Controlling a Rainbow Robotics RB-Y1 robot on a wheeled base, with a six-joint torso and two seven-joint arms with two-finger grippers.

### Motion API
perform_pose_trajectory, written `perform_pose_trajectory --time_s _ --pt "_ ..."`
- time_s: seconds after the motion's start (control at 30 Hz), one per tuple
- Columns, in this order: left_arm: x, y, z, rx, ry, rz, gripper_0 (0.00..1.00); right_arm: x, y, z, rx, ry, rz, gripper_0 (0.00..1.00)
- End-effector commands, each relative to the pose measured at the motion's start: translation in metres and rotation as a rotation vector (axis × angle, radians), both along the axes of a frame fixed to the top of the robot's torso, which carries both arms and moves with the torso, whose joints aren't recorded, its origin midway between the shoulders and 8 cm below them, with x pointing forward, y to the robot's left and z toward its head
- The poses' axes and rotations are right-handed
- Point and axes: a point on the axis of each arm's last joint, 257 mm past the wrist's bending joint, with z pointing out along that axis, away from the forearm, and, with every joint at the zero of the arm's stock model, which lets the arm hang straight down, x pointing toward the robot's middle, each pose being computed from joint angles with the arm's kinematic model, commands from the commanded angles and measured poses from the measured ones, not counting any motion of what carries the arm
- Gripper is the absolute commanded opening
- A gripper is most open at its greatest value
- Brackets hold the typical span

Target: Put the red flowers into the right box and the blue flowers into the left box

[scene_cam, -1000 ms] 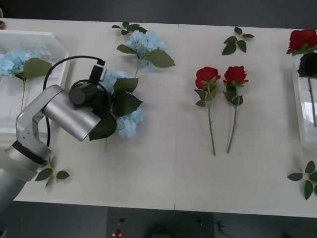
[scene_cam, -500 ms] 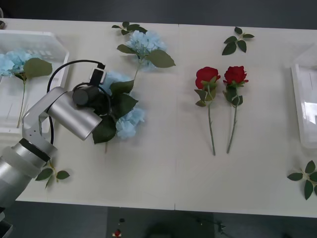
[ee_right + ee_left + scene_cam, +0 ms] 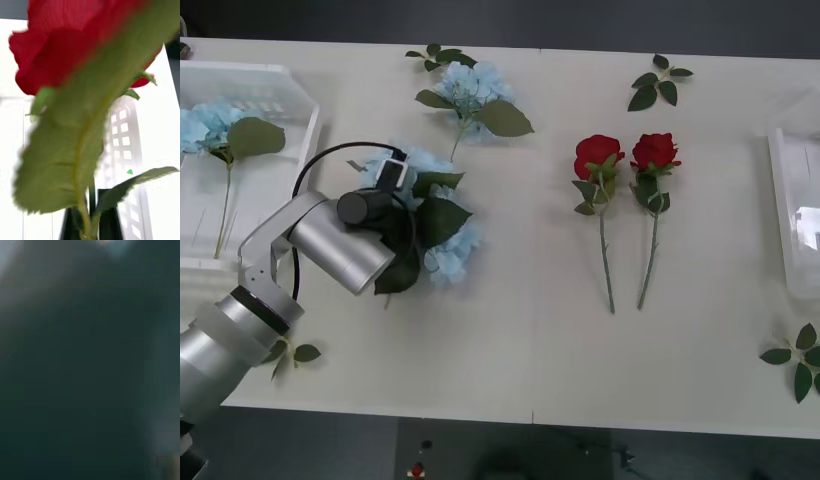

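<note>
My left gripper (image 3: 406, 228) is pressed down into a blue flower (image 3: 442, 232) left of the table's middle, buried among its dark leaves. A second blue flower (image 3: 472, 88) lies farther back. A third blue flower (image 3: 208, 125) rests in the left box (image 3: 290, 85) at the far left. Two red flowers (image 3: 598, 155) (image 3: 655, 151) lie side by side right of centre, stems toward me. The right box (image 3: 790, 215) sits at the right edge. My right gripper (image 3: 90, 225) is shut on the stem of a red flower (image 3: 56, 56), in front of a white box wall (image 3: 123, 142).
Loose green leaf sprigs lie at the back centre (image 3: 438, 56), the back right (image 3: 658, 84), the front right (image 3: 798, 362) and the front left (image 3: 288, 352). Bare tabletop (image 3: 520, 340) stretches along the front between the flowers.
My left wrist has shifted right and slightly toward me, and the blue flower under it moved with it. The right gripper with its red flower left the front view at the right edge.
</note>
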Motion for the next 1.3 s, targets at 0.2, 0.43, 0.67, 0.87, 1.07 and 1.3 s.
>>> perform_pose_trajectory --time_s 0.2,0.43,0.67,0.87,1.07,1.3 --pt "0.021 -0.012 0.009 -0.008 -0.059 -0.040 0.00 0.019 0.016 0.017 0.007 -0.066 0.038 1.00" --pt "0.028 -0.014 0.031 0.017 -0.116 -0.058 0.00 0.024 0.021 0.016 0.006 -0.087 0.049 1.00" --pt "0.022 0.004 0.081 0.010 -0.219 -0.075 0.00 0.031 0.040 0.020 0.028 -0.102 0.082 1.00" --pt "-0.003 0.024 0.125 -0.063 -0.240 -0.042 0.00 0.034 0.091 0.020 0.145 -0.093 0.155 1.00" --pt "-0.032 0.078 0.181 -0.018 -0.282 0.050 0.00 0.019 0.172 0.001 0.329 -0.032 0.188 1.00" --pt "-0.045 0.161 0.258 0.034 -0.376 0.180 0.00 0.001 0.244 -0.036 0.385 0.021 0.231 1.00"
